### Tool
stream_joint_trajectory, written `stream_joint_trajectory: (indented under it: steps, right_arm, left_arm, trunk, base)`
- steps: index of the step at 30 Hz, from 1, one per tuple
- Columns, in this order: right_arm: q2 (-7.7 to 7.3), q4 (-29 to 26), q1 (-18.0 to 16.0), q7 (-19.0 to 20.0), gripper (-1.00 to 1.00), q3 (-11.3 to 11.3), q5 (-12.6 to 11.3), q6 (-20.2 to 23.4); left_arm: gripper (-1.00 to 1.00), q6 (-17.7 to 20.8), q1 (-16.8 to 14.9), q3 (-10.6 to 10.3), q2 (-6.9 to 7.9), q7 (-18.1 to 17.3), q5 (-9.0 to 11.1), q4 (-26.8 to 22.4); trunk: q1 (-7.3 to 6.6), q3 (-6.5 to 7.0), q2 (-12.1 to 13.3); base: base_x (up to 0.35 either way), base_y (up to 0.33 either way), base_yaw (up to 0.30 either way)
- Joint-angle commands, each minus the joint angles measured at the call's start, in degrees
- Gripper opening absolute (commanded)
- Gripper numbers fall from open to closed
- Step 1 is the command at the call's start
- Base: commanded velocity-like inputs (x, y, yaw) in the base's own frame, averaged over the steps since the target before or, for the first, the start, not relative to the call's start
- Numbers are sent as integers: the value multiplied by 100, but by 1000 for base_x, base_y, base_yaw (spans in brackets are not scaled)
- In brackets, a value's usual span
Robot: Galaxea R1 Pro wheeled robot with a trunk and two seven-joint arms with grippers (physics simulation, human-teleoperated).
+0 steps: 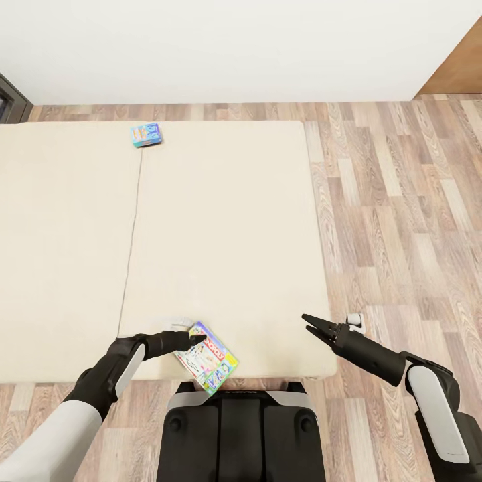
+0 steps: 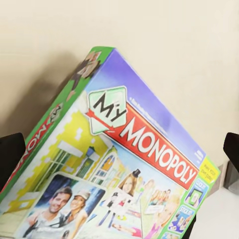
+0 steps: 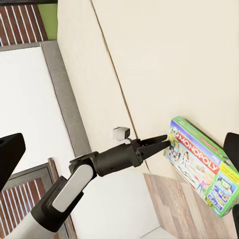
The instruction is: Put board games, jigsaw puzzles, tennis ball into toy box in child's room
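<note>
The bed point(image 1: 221, 221) carries two board games. The Monopoly box point(image 1: 207, 365) lies at its near edge, partly overhanging, long axis diagonal to that edge. The left gripper point(image 1: 194, 338), jaws parted and holding nothing, points at the box's end, fingertips just beside it; the left arm is the nearer. The right gripper point(image 1: 313, 325) hangs released, well apart. The light-blue game point(image 1: 146, 134) lies at the far edge. Legible: "My MONOPOLY" on a red banner.

The board game point(image 2: 124, 164) lid reads "My MONOPOLY" on its red banner
</note>
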Motion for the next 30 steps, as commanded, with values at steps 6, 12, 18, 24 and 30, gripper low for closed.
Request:
stream_joint_trajectory:
  steps: [6, 12, 18, 24, 30]
  right_arm:
    - [-3, -1, -3, 45, 100, -12, 39, 25]
    - [-7, -1, -3, 45, 100, -13, 39, 25]
    - [-8, -1, -3, 45, 100, -14, 39, 25]
    - [-6, -1, -3, 45, 100, -14, 39, 25]
    - [-6, -1, -3, 45, 100, -14, 39, 25]
  left_arm:
    - [100, 46, -2, -15, 6, 12, 53, -2]
    - [100, 52, -2, -9, 12, 12, 53, -7]
    - [100, 54, -2, -4, 21, 6, 53, -9]
    - [100, 58, -2, 1, 30, 3, 53, -9]
    - [100, 77, -2, 2, 42, 3, 53, -9]
  trunk:
    - [3, -6, -9]
    - [3, -6, -9]
    - [3, -6, -9]
    - [3, -6, -9]
    - [3, -6, -9]
  base:
    - [0, 0, 0]
    - [0, 0, 0]
    - [0, 0, 0]
    - [0, 0, 0]
    - [0, 0, 0]
